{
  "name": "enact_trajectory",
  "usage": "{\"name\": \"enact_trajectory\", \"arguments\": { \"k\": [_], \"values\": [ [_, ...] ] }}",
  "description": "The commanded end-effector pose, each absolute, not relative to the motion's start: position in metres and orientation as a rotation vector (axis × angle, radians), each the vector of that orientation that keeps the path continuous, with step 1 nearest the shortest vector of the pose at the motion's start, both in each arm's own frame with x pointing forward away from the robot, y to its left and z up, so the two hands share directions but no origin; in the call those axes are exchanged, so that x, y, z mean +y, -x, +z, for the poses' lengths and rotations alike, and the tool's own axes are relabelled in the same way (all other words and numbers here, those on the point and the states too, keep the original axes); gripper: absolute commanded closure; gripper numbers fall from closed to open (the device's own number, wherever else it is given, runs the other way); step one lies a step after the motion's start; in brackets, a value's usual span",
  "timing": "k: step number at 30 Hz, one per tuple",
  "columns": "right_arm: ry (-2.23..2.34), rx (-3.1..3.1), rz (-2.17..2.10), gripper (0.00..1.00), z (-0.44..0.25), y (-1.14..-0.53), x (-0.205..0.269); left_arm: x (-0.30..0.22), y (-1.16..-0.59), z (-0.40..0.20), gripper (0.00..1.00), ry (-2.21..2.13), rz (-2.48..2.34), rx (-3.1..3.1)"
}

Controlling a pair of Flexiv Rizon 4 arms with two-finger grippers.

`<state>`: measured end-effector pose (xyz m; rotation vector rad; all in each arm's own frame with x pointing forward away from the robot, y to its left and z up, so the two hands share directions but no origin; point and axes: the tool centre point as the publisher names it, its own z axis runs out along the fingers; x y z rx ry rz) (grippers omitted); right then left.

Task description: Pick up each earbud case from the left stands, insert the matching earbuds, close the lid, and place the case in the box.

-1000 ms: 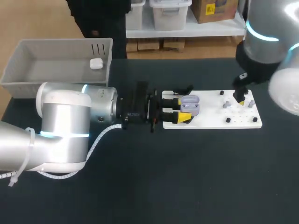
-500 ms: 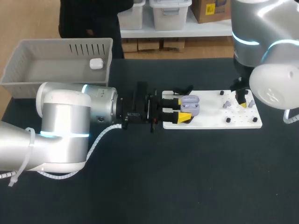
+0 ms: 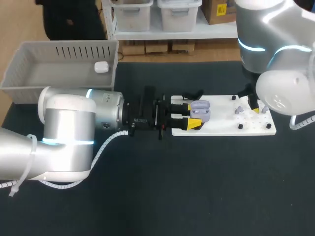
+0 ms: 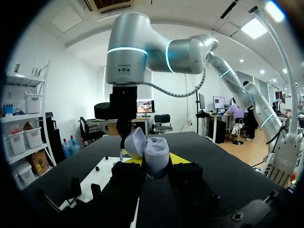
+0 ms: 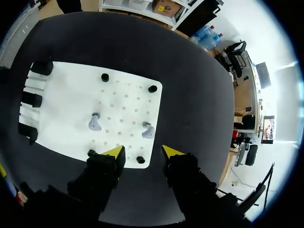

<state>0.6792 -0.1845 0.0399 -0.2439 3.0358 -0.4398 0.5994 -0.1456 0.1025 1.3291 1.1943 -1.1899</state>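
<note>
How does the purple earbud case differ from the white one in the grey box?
The purple case has its lid open; the white case looks closed. The purple case is held in the left gripper; the white case lies loose in the grey box. Both are small and rounded.

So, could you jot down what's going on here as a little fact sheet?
left gripper: shut on the lilac case, lid open
right gripper: open, empty, above the board
earbuds: two, on the board, not yet in a case
box: holds one white case, lid closed
</note>
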Motion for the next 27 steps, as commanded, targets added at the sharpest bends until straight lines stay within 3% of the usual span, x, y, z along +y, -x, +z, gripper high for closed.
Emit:
{"name": "enact_trajectory", "arguments": {
  "k": [1, 14, 27],
  "values": [
    [0.239, 3.041, -0.438, 0.53, 0.035, -0.684, -0.186, -0.145, -0.598, 0.102, 1.0, -1.324, -1.186, 1.193],
    [0.224, 3.048, -0.434, 0.53, 0.024, -0.691, -0.191, -0.145, -0.598, 0.102, 1.0, -1.324, -1.186, 1.193],
    [0.224, 3.047, -0.434, 0.6, 0.019, -0.695, -0.194, -0.145, -0.598, 0.102, 1.0, -1.324, -1.186, 1.193]
  ]
}}
